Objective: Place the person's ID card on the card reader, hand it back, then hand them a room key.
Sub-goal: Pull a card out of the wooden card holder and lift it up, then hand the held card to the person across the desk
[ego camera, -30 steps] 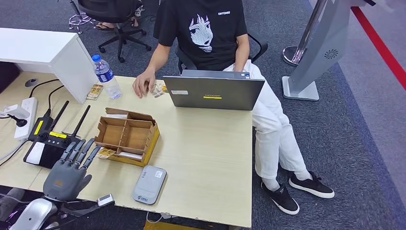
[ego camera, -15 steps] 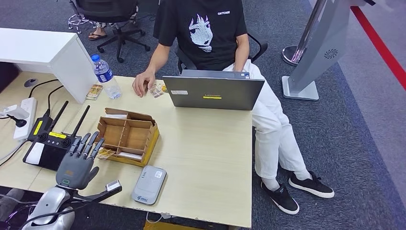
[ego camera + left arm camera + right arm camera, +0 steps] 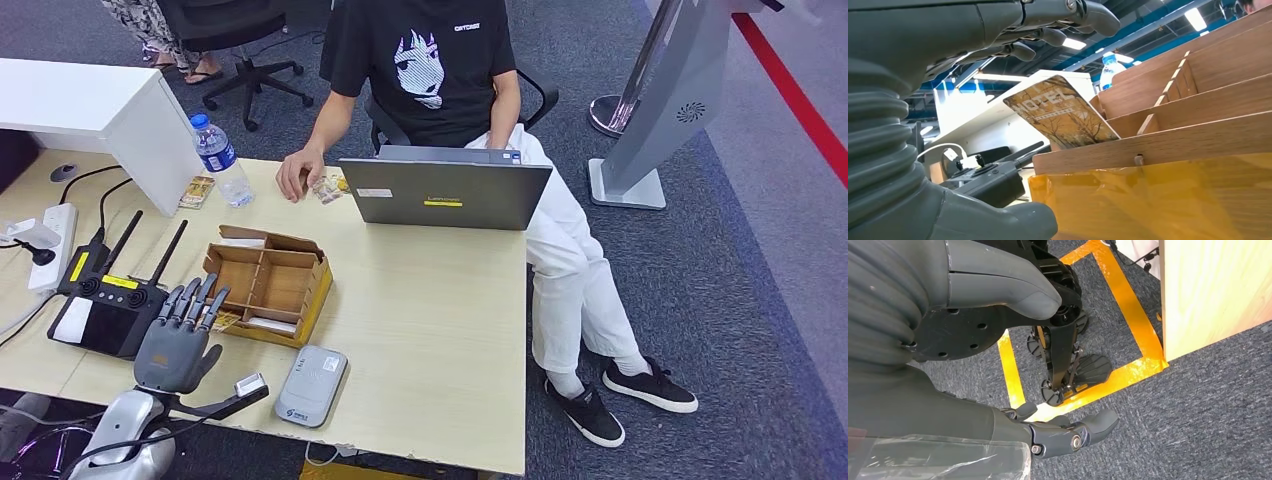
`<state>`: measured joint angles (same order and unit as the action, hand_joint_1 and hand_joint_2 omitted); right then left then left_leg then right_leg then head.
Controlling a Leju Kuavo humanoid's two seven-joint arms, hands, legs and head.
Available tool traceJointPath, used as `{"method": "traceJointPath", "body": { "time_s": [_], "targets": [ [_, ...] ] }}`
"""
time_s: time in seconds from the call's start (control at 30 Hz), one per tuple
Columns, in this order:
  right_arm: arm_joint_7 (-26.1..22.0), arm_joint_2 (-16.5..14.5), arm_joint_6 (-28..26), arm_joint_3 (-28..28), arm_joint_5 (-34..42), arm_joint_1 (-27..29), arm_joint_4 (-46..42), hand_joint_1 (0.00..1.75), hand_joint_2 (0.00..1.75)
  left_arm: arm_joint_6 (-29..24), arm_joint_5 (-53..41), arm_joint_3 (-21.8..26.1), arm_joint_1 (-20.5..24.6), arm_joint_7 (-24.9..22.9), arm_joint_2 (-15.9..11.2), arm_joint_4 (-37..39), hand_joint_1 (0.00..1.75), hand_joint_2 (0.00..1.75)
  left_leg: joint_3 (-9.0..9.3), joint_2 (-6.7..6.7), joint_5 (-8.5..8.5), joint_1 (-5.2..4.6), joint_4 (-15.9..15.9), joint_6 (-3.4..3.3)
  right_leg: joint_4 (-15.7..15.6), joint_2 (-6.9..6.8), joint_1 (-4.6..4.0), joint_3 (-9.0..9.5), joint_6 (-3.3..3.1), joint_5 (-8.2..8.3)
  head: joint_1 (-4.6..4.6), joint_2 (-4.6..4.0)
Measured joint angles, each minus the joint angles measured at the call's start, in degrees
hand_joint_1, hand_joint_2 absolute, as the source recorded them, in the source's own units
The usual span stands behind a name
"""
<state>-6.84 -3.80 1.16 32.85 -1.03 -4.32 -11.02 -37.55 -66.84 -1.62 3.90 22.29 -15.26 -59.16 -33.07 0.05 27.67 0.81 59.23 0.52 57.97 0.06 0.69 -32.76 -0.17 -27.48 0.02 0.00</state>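
Two hands on my feeds, neither holding anything.
Left hand (image 3: 180, 345): over the near-left table edge, fingers (image 3: 196, 300) stretched out and apart, tips reaching the near-left corner of the box (image 3: 268, 283).
Right hand (image 3: 998, 390): hanging low beside the table, above grey carpet and yellow floor tape (image 3: 1128, 315); fingers stretched open, nothing in them.
Key card (image 3: 1060, 112): "HOTEL" print, leaning out of the box's near-left corner, just under my left fingers; I can't tell if they touch it.
Reader (image 3: 312, 385): grey, flat on the near table edge, right of my left hand, just near of the box.
ID card: can't pick it out for sure.
Person's hand (image 3: 298, 175): resting on the far table edge, next to the laptop (image 3: 445, 193).
Bottle (image 3: 222, 160): upright, far left, beside that hand.
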Motion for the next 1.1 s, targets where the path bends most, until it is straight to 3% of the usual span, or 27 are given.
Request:
{"method": "traceJointPath", "body": {
  "time_s": [0.1,0.13,0.63,0.87,0.97,1.1],
  "targets": [
    [0.0,0.0,0.0,0.0,0.0,0.0,0.0,0.00,1.75,0.0,0.1,0.0,0.0,0.0,0.2,0.0,1.58,1.75,0.00,0.00,0.00,0.00,0.0,0.00,0.0,0.00,0.00,0.00,0.00,0.00,0.01,0.00],
    [0.0,0.0,0.0,0.0,-0.1,0.0,0.0,0.00,1.75,0.0,0.3,0.0,0.0,0.1,0.3,0.0,1.71,1.75,0.00,0.00,0.00,0.00,0.0,0.00,0.0,0.00,0.00,0.00,0.00,0.00,0.01,0.00],
    [0.1,-0.2,-0.2,0.0,-2.1,-0.1,0.0,0.00,1.75,-0.4,2.7,0.0,-0.1,1.8,1.0,-0.6,1.75,1.75,-0.01,0.00,0.00,0.00,0.0,0.00,0.0,-0.01,0.00,0.01,0.00,0.00,0.01,0.00],
    [0.3,-0.4,-0.3,0.0,-3.1,-0.3,0.0,0.00,1.75,-1.7,4.4,0.1,-0.3,3.4,2.2,-4.6,1.75,1.75,-0.01,-0.01,-0.01,0.00,0.0,0.00,0.0,-0.02,0.00,-0.02,0.01,0.01,0.01,0.00],
    [0.7,-0.5,-0.3,0.0,-3.2,-0.6,0.0,0.00,1.75,-1.5,4.6,0.2,1.2,3.1,3.6,-7.9,1.75,1.75,-0.02,-0.01,-0.06,-0.01,0.0,-0.01,0.0,-0.02,0.00,-0.03,0.04,0.05,0.01,0.00],
    [1.4,-0.6,-0.3,0.0,-4.3,-1.2,0.0,0.00,1.75,0.7,1.6,0.1,6.6,-0.7,4.7,-10.9,1.75,1.75,-0.06,-0.03,-0.17,-0.01,0.0,0.01,0.0,-0.03,0.00,-0.07,0.04,0.18,0.00,0.00]
  ]
}}
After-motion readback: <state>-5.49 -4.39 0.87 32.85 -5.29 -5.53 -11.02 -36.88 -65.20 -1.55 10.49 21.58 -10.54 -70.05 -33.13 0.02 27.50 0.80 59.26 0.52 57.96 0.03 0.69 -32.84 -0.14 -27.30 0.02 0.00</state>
